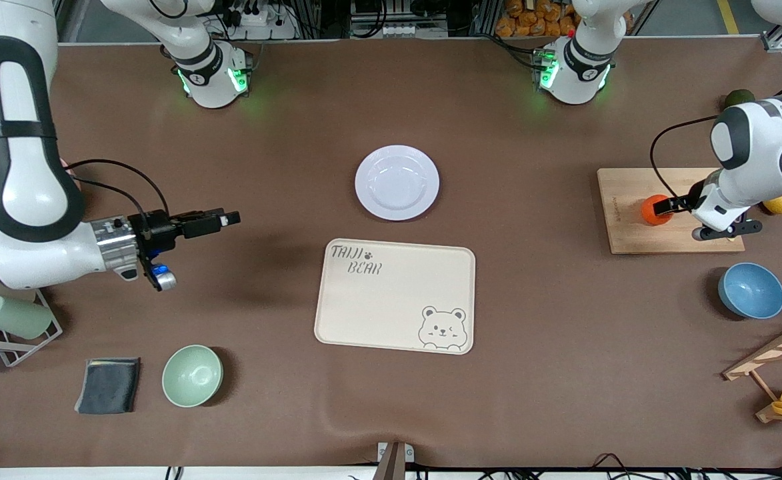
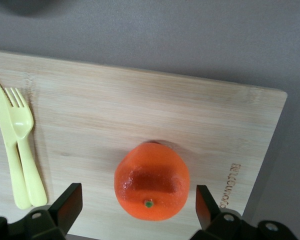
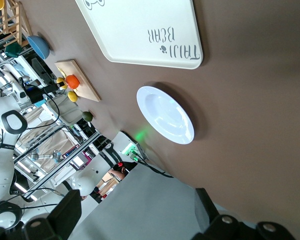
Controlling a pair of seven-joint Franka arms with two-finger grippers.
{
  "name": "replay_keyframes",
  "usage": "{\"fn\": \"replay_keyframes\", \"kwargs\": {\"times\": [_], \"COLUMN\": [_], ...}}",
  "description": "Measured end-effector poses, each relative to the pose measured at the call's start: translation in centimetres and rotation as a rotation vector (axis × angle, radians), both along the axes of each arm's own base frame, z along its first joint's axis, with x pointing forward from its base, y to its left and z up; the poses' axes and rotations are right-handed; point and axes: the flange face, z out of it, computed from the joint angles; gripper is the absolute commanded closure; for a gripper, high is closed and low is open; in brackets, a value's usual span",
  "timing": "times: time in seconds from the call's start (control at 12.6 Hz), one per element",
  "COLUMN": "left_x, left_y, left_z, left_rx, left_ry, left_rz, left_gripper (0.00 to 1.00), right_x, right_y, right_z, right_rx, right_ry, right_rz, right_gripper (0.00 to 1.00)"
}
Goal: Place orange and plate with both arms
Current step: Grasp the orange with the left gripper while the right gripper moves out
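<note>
Early stage. Orange (image 1: 655,210) on cutting board (image 1: 631,230), frame right; left gripper (image 2: 135,210) spread above it, unclosed. Plate (image 1: 397,182) untouched, centre. Right gripper (image 1: 221,220) moves, fingers apart, frame left.

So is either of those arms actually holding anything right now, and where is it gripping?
Nothing is held. The left end effector is open, its fingers above the orange without touching. The right end effector moves open over bare table.

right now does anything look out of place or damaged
Nothing stands out. The orange sits whole on the cutting board below the open left tool's fingers, the plate lies flat, and the right tool moves open over bare table.
</note>
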Motion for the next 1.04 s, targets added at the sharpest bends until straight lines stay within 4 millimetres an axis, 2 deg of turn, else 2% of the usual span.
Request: {"fn": "replay_keyframes", "kwargs": {"times": [0.16, 0.56, 0.8, 0.88, 0.96, 1.04], "left_x": [-0.1, -0.6, -0.9, -0.9, -1.0, -1.0], "left_y": [-0.1, -0.2, -0.2, -0.2, -0.2, -0.2], "left_z": [-0.8, -3.3, -4.2, -4.6, -4.9, -5.1], "left_rx": [-0.006, -0.027, -0.034, -0.037, -0.039, -0.04], "left_ry": [0.015, 0.061, 0.079, 0.083, 0.085, 0.085], "left_rz": [0.0, 0.004, 0.005, 0.006, 0.006, 0.007], "left_gripper": [0.0, 0.0, 0.02, 0.33, 0.48, 0.73], "right_x": [-0.2, 0.0, -0.8, -1.1, -1.3, -1.3], "right_y": [0.5, 0.5, 1.3, 1.6, 1.8, 1.9], "right_z": [-1.0, -1.4, -3.2, -3.7, -4.0, -4.1], "right_rx": [0.005, -0.006, 0.023, 0.027, 0.027, 0.027], "right_ry": [-0.012, -0.03, -0.019, -0.021, -0.022, -0.025], "right_rz": [-0.002, -0.023, -0.037, -0.033, -0.034, -0.034], "right_gripper": [0.0, 0.0, 0.0, 0.0, 0.0, 0.0]}}
